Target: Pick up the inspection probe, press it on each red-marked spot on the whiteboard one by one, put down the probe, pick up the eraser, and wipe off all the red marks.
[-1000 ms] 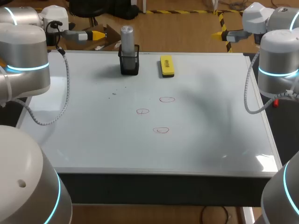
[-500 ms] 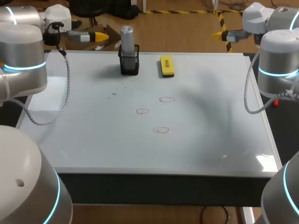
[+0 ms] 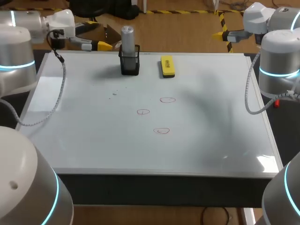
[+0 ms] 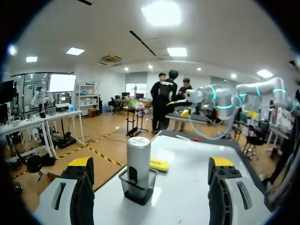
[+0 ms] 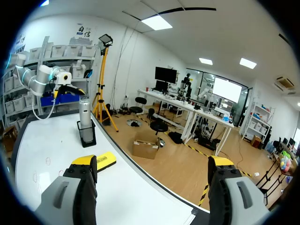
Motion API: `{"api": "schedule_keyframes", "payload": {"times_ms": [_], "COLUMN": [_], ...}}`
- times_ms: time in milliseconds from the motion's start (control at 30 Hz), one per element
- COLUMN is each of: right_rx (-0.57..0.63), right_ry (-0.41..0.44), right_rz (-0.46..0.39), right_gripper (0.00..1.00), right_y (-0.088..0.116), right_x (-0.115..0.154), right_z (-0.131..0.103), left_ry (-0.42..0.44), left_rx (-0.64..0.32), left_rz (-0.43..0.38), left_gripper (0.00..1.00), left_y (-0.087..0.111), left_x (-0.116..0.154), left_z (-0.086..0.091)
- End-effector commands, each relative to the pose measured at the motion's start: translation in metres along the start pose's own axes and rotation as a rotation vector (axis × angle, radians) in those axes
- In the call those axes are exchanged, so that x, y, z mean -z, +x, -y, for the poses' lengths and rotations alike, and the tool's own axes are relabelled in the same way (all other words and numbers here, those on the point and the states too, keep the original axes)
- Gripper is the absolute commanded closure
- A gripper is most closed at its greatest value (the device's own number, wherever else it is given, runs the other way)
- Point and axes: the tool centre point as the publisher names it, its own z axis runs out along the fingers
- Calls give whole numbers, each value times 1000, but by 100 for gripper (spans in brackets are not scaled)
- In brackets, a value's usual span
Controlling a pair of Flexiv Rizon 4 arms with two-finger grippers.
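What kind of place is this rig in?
Likely a robotics lab test bench: whiteboard tabletop with red marks, inspection probe in a black holder near a yellow eraser, left gripper and right gripper open.

Probe [image 4: 138,154] upright in holder [image 4: 138,188], ahead of spread left claw [image 4: 152,163], eraser [image 3: 167,65] near holder

place: robotics lab, pretty obvious tbh | giveaway: left arm [image 3: 18,61] and right arm [image 3: 279,65] with blue-lit joints, either side of a whiteboard [image 3: 197,136] tabletop

Silvery arms [image 3: 279,49], cyan rings [image 3: 277,73], seemingly grey cables [image 3: 59,89].
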Motion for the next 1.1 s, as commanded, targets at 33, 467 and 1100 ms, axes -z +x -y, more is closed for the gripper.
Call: {"api": "schedule_keyframes", "payload": {"times_ms": [33,467,1100], "right_rx": [0,0,0], "right_ry": [1,1,1], "right_rz": [-1,-1,-1], "right_gripper": [0,0,0], "right_y": [0,0,0], "right_x": [0,0,0], "right_z": [0,0,0], "left_ry": [8,64,111], "left_rx": [-2,-17,-8], "left_rz": [-139,-205,-235], "left_gripper": [0,0,0], "left_y": [-13,-17,-18], "left_x": [-20,-57,-101], "left_z": [-4,-11,-30]}}
